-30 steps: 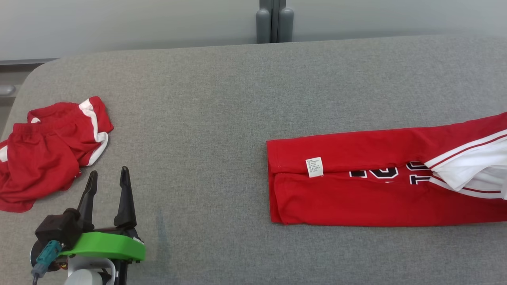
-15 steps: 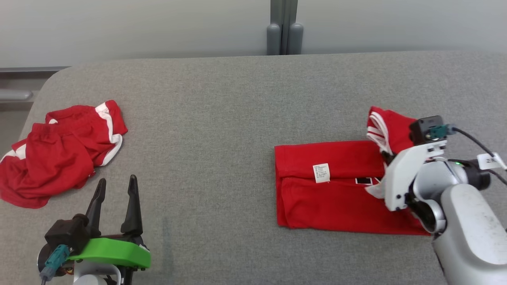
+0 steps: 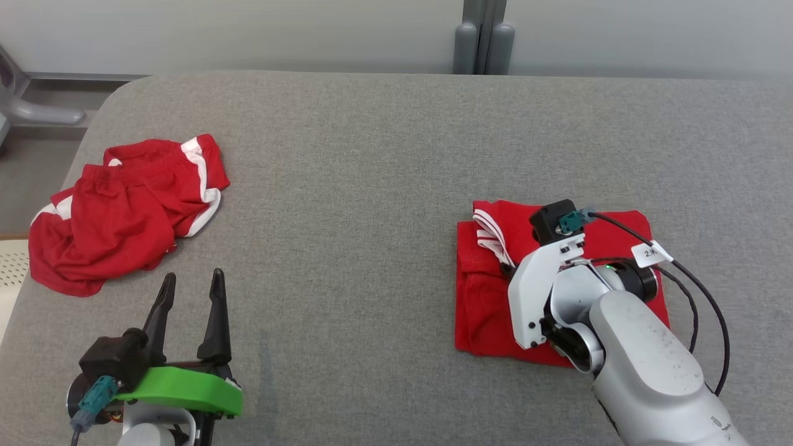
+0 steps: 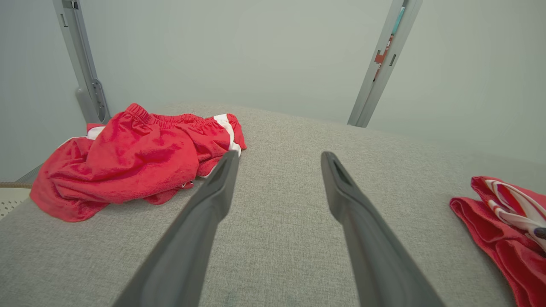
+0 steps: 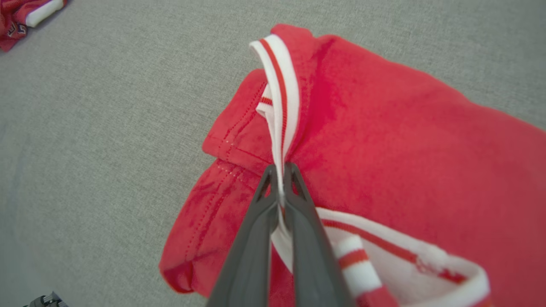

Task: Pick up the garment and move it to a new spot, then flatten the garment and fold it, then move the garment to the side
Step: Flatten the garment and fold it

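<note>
1. The garment (image 3: pixel 483 297), a red jersey, lies folded on the right half of the grey table (image 3: pixel 372 186), near the front edge.
2. Folded like this it is a short packet, almost square. Its slightly longer side runs from left to right across the table.
3. Its stitched hem edge faces the robot's left. The white trim (image 5: pixel 279 98) with red stripes sits at the far left corner of the packet and runs away from the robot.
4. The right gripper (image 5: pixel 279 170) is clenched on this trim. The two fingers are pressed together with the striped band between them, just above the top layer.
5. The right arm comes in from the lower right and covers the middle and right part of the packet.
6. The left gripper (image 3: pixel 192 279) is released, its fingers spread wide and holding nothing. It hovers at the front left, pointing away from the robot.
7. Red shorts (image 3: pixel 124 210) lie crumpled at the left end of the table, well apart from the garment.
</note>
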